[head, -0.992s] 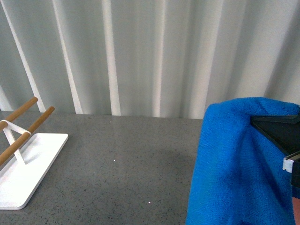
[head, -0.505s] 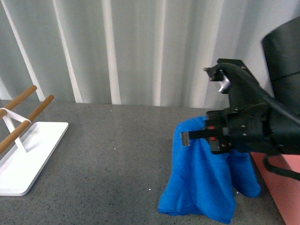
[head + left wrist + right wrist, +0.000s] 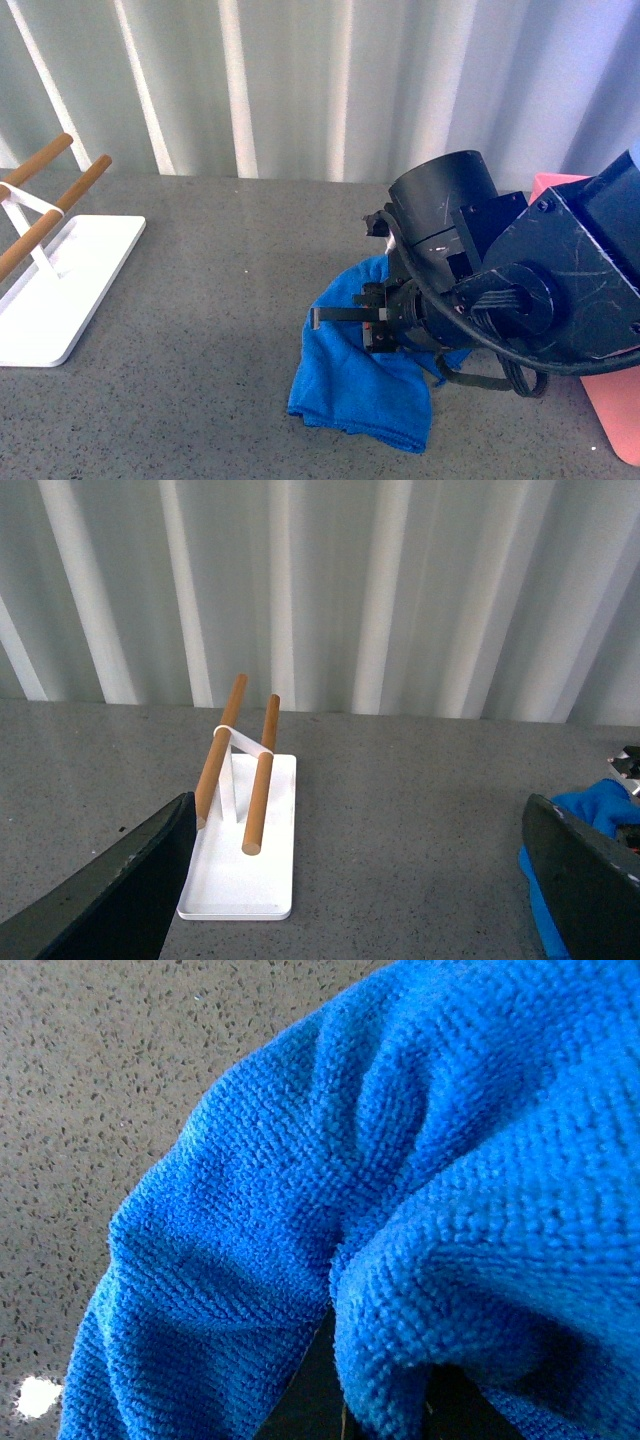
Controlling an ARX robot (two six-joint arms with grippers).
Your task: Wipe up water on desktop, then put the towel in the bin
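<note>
On the dark grey, pale-speckled stone-like table (image 3: 200, 300), right of centre, the bright blue terry towel (image 3: 360, 390) sits bunched. Its lower part lies flat on the surface and its upper part rises under the right arm. The right claw (image 3: 372, 322) is mostly blocked by its own black wrist housing and buried in cloth. The right wrist view is nearly all towel, with folds gathering to a pinch at the claw, so it reads as clamped on the towel; its tips aren't visible. White spot (image 3: 38, 1397) on the table beside the cloth: glare or water, can't tell. Salmon-pink plastic bin (image 3: 612, 415) at far right, only two bits showing past the arm. Left claw (image 3: 357, 802) is spread wide, holding nothing, with only its two dark fingers (image 3: 130, 880) partly in frame. White rack with two wooden bars (image 3: 245, 865) stands at left, well apart from the towel, and is cut off at the front view's edge.
</note>
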